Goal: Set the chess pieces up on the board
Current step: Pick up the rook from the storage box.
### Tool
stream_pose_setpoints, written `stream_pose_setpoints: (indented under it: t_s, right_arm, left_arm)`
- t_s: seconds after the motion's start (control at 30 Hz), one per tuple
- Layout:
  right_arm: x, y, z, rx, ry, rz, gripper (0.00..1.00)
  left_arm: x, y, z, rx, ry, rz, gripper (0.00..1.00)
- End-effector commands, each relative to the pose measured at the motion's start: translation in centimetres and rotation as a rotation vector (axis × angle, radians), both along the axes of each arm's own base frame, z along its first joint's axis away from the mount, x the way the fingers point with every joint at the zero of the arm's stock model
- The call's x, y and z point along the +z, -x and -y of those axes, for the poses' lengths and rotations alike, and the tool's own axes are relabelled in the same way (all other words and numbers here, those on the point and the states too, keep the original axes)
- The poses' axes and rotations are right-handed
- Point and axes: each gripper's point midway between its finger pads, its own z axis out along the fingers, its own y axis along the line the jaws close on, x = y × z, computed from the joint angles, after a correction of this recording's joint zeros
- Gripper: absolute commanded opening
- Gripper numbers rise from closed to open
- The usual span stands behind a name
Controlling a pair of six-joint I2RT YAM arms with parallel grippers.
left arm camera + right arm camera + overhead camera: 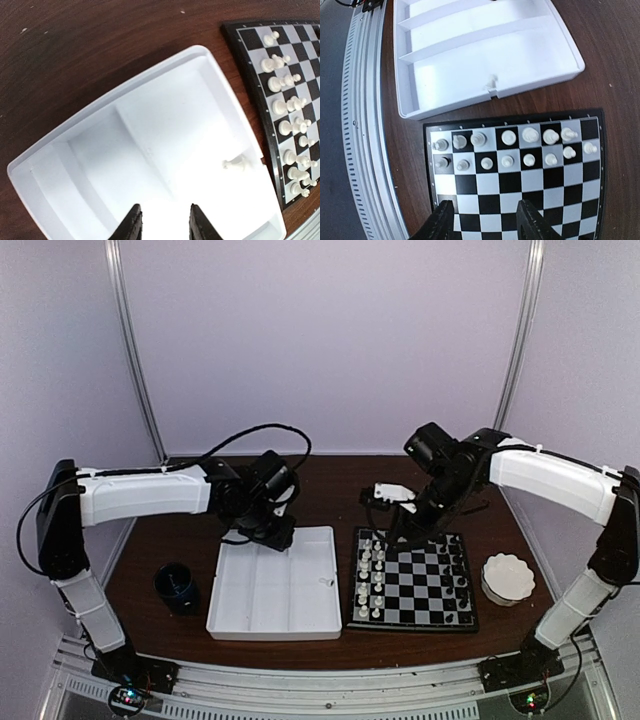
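The board (415,585) lies right of centre. White chess pieces (370,575) fill its two left columns except the far-left corner, and black ones (456,565) stand along its right side. One white piece (236,163) lies on its side in the white tray (150,125), close to the wall nearest the board (250,85). My left gripper (164,215) hovers open over the tray with nothing between its fingers. Over the board's bare squares (520,180) my right gripper (485,210) is open and empty, near the rows of white pieces (507,137).
The tray (275,585) sits just left of the board. A dark cup (178,585) stands at the left, and a white scalloped dish (508,577) sits right of the board. A metal rail (365,125) runs along the table's near edge.
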Motion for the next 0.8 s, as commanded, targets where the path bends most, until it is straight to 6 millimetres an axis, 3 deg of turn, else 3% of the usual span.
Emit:
stream_pose_setpoints:
  t_s: [0.0,0.2,0.37,0.53,0.77]
  right_arm:
    - [-0.7,1.1,-3.4,0.098,0.135,0.041,0.44]
    - [-3.7,2.6,-9.4,0.199,0.297,0.038,0.41]
    - [-6.1,2.4,-12.2,0.212,0.387,0.043,0.41]
    - [-7.7,1.2,-13.2,0.195,0.485,0.06,0.42]
    - [-9.7,-0.7,-13.1,0.134,0.589,0.094,0.42]
  left_arm:
    - [5.3,-2.5,-3.2,0.173,0.138,0.133,0.34]
    - [8.6,-2.4,-7.7,0.274,0.171,0.248,0.37]
    - [10.1,-1.3,-10.3,0.316,0.196,0.31,0.38]
    - [10.2,-0.3,-11.4,0.325,0.216,0.326,0.39]
    - [9.9,0.1,-11.6,0.321,0.231,0.329,0.39]
